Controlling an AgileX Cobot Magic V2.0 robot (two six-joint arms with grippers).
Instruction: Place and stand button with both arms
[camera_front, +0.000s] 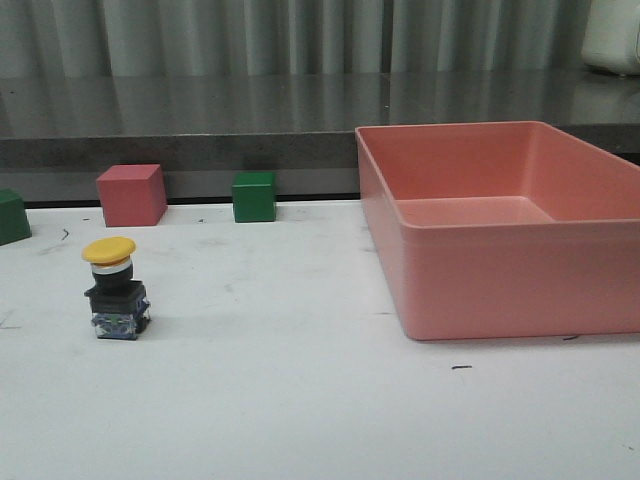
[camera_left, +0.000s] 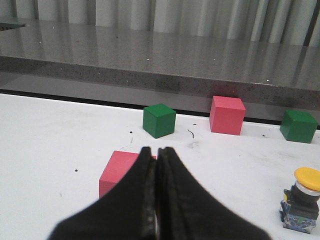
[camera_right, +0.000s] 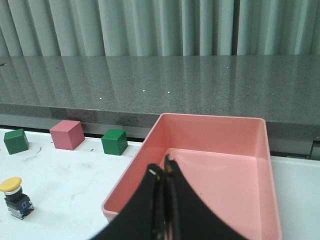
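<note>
The button stands upright on the white table at the left, yellow cap on top, black body, clear bluish block at its base. It also shows in the left wrist view and in the right wrist view. Neither arm shows in the front view. My left gripper is shut and empty, with the button apart from it and a pink cube just behind its tips. My right gripper is shut and empty, over the near wall of the pink bin.
The large pink bin fills the right side of the table. A pink cube and a green cube stand at the table's back edge, another green cube at the far left. A grey counter runs behind.
</note>
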